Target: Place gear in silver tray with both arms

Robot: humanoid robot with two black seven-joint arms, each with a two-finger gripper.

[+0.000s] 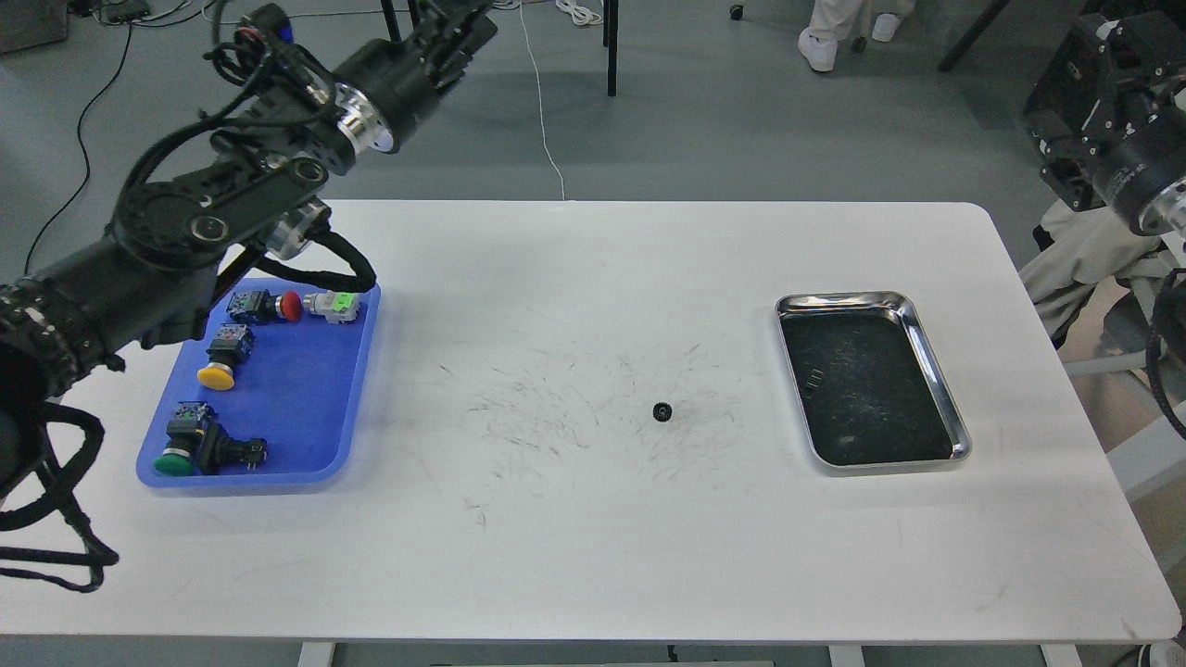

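The gear (662,411) lies alone on the desk (593,556), between the blue tray (306,408) and the silver tray (936,371) but nearer the silver one, a spot that looks within the right arm's reach. The left gripper (454,28) is raised far off the desk and carries nothing, though its jaws are too dark to judge. The right gripper (1079,120) hangs beyond the desk's right edge, its jaws unreadable too. The silver tray holds no gear.
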